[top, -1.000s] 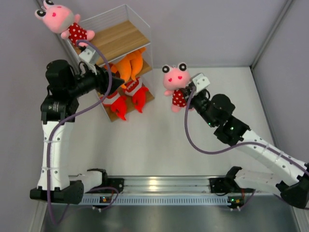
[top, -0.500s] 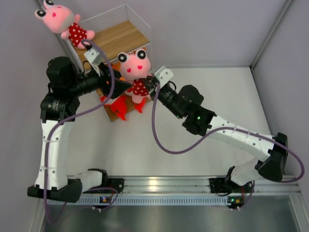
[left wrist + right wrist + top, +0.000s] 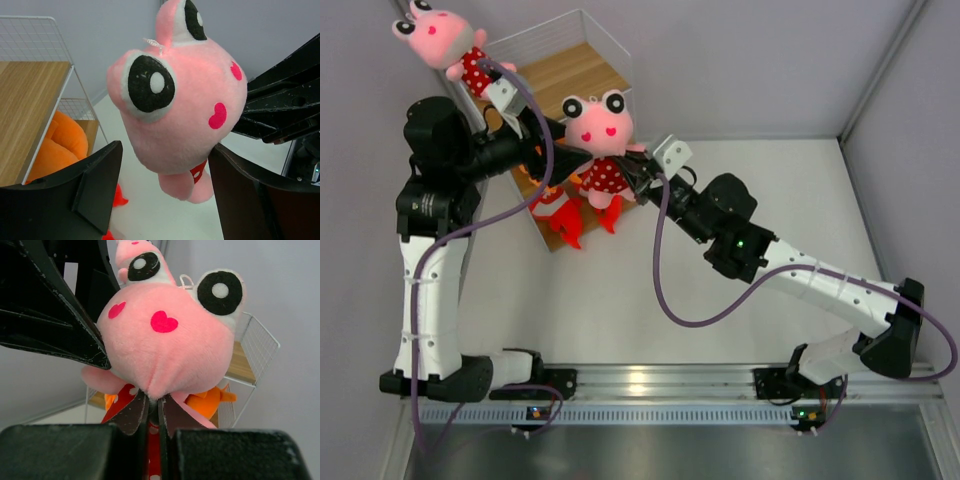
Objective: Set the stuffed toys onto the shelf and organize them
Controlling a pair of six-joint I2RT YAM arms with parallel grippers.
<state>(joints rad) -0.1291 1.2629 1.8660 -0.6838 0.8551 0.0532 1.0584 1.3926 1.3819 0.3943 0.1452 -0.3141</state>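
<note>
Your right fingers [image 3: 131,416] are clenching the pink toy [image 3: 596,128]; your left fingers [image 3: 97,185] are straddling its head, released. Centre them before closing.

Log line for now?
right gripper: shut on pink plush animal, red polka-dot dress | left gripper: open around head | near wire-framed wooden shelf

from above, the held toy [image 3: 595,125] and the left arm [image 3: 470,165] cover the middle tier of the shelf [image 3: 565,75] and most of the orange sharks [image 3: 55,145], the tips of the right gripper [image 3: 152,407] are at the toy's neck, and the left wrist view cuts the shelf off at its left edge.
</note>
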